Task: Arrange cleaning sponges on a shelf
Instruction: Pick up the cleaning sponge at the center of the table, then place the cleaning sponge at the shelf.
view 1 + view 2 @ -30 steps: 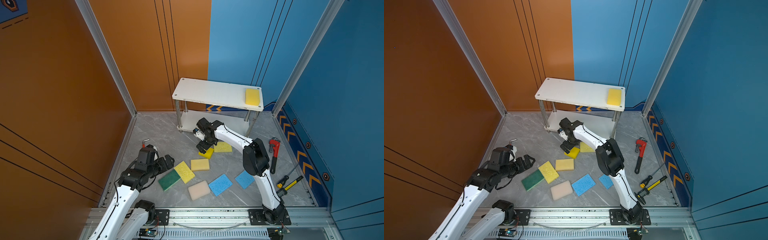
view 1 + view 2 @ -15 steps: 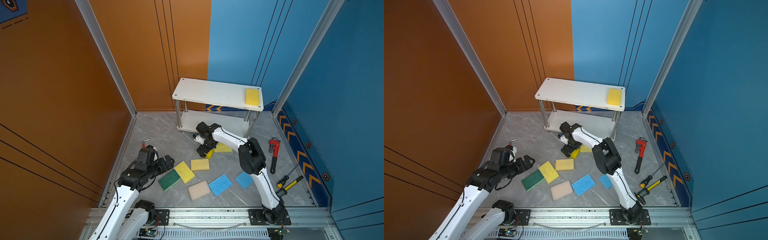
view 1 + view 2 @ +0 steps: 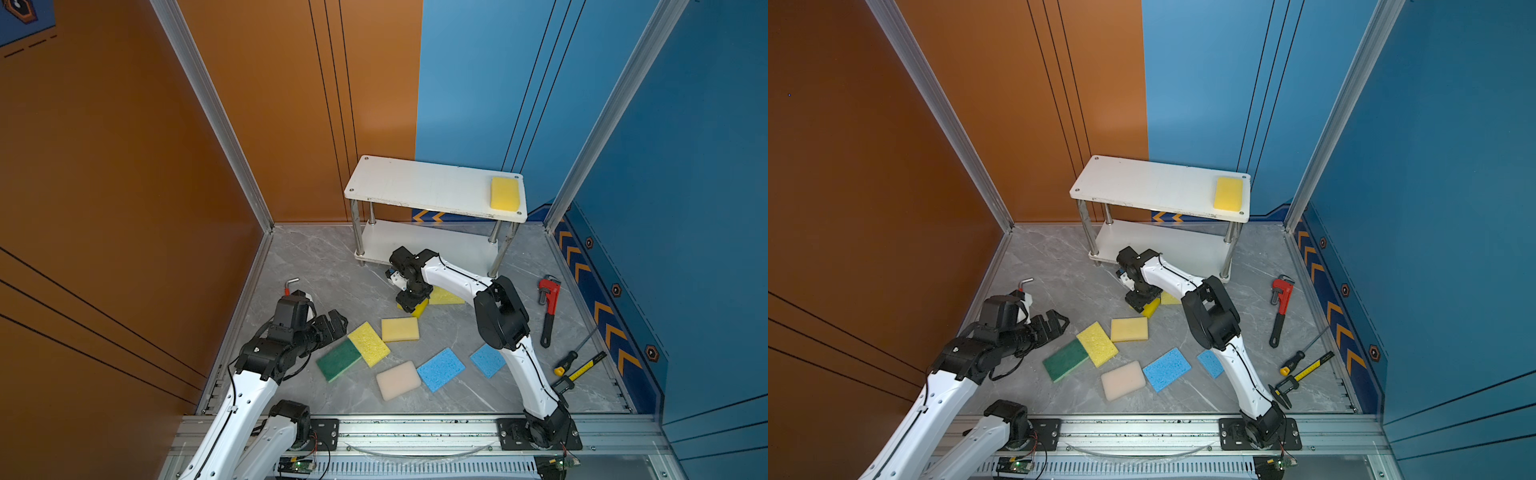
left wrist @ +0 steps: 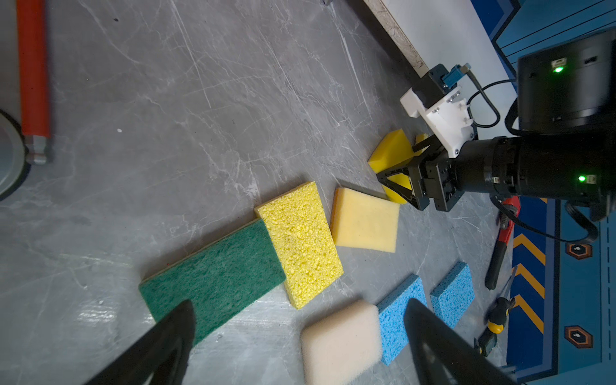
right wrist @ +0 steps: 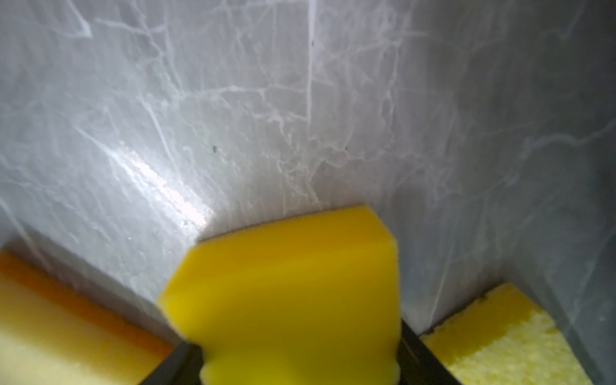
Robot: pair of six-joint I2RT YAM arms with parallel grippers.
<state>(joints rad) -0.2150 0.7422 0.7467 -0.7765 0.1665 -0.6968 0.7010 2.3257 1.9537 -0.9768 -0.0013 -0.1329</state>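
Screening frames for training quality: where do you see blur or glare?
Right wrist view: the yellow sponge is soft, out of focus, and a glare patch whitens the floor. Left wrist view: green sponge texture is crisp. Both top views: sharp, evenly lit.

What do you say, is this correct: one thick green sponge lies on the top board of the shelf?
The colour is wrong: one thick yellow sponge lies on the top board of the shelf, as both top views show.
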